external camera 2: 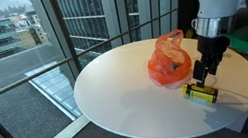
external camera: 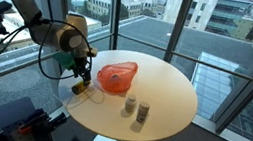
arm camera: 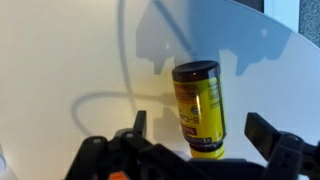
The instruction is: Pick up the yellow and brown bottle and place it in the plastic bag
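The yellow and brown bottle (arm camera: pixel 199 107) lies on its side on the round white table (external camera 2: pixel 128 94). It also shows in both exterior views (external camera 2: pixel 202 92) (external camera: pixel 81 88). My gripper (arm camera: pixel 200 135) is open, with its fingers wide on either side of the bottle and not touching it. In the exterior views the gripper (external camera 2: pixel 206 68) (external camera: pixel 82 74) hangs just above the bottle. The orange plastic bag (external camera 2: pixel 168 60) (external camera: pixel 116 76) sits on the table close beside the bottle.
Two small jars (external camera: pixel 136 109) stand near the table's front edge in an exterior view. Large windows (external camera 2: pixel 76 21) surround the table. The shadow of my arm's cable crosses the table near the bottle (arm camera: pixel 95 100).
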